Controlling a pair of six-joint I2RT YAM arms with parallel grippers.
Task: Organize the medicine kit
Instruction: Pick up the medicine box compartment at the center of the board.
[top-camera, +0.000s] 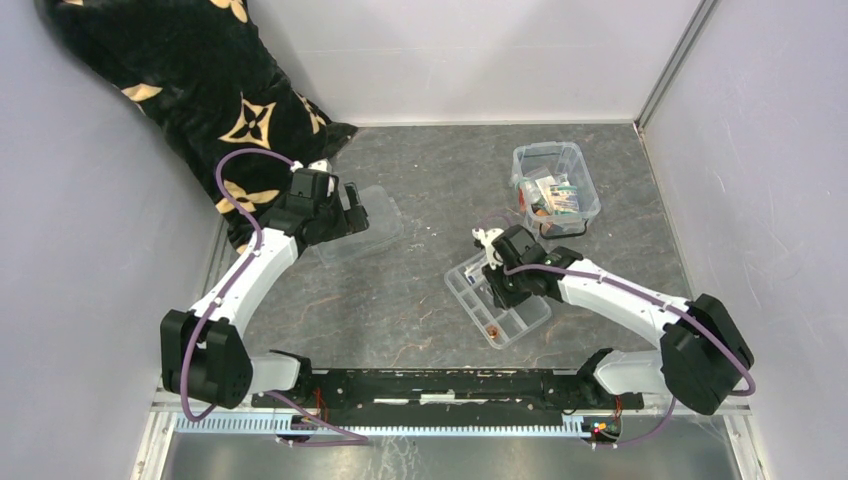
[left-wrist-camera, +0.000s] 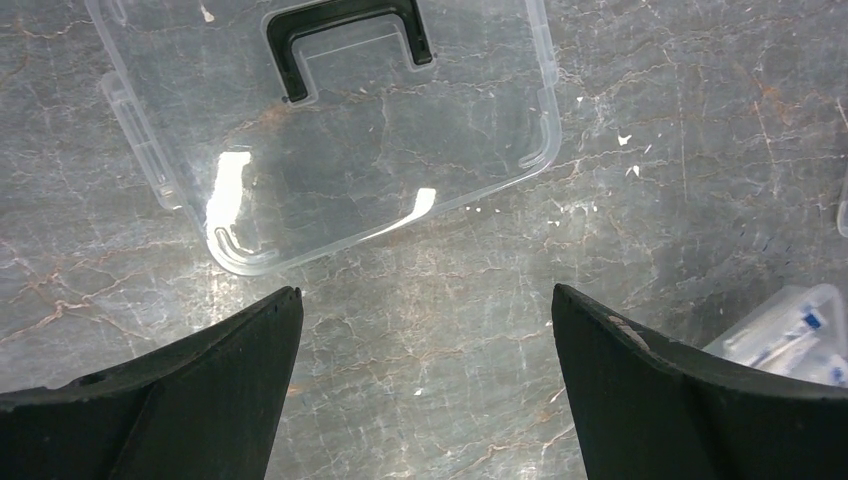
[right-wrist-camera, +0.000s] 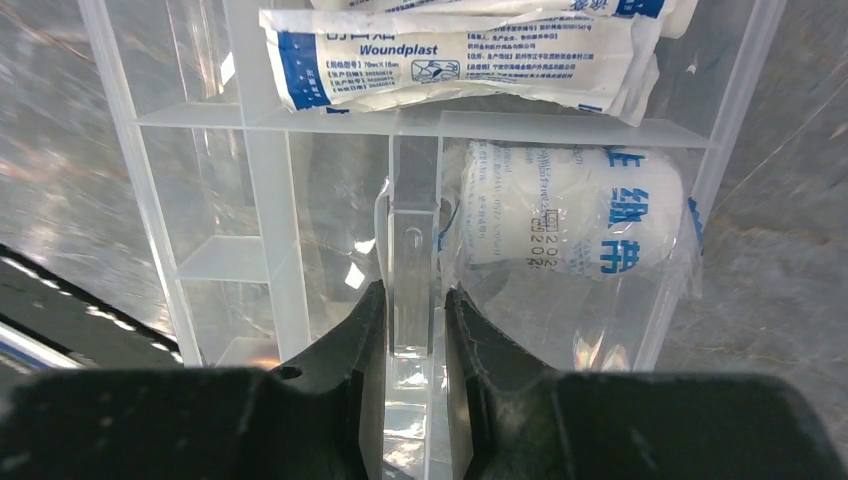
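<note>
Two black-fingered grippers are hanging over a grey marbled table (top-camera: 420, 180), well apart from each other. The medicine kit, a small clear rectangular plastic box (top-camera: 585, 185), is sitting open at about 2 o'clock from the table's middle, with assorted packets lying inside it. Its flat clear plastic lid (left-wrist-camera: 380, 140) is lying off the box at about 10 o'clock, flat on the stone, its black U-shaped handle (left-wrist-camera: 345, 25) pointing to 12 o'clock in the left wrist view. The left gripper (left-wrist-camera: 425, 295) is hovering just short of the lid's near edge with its jaws spread wide and nothing between them. At about 4 o'clock from the middle, a shallow clear plastic divided tray (top-camera: 520, 318) is being carried just over the table by the right gripper, apart from the box. The right gripper (right-wrist-camera: 413, 300) is reaching down into it, jaws drawn narrow, one finger (right-wrist-camera: 365, 330) lying against each side of the upright clear centre rib (right-wrist-camera: 413, 250) and pinching it. In that wrist view a white and blue wound-plaster packet (right-wrist-camera: 450, 60) is lying across the compartment at 12 o'clock, and a white rolled bandage in a clear wrapper (right-wrist-camera: 570, 220) is filling the compartment at 2 o'clock. A black cloth with gold flower patterns (top-camera: 190, 80) is draping over the wall at 10 o'clock.
</note>
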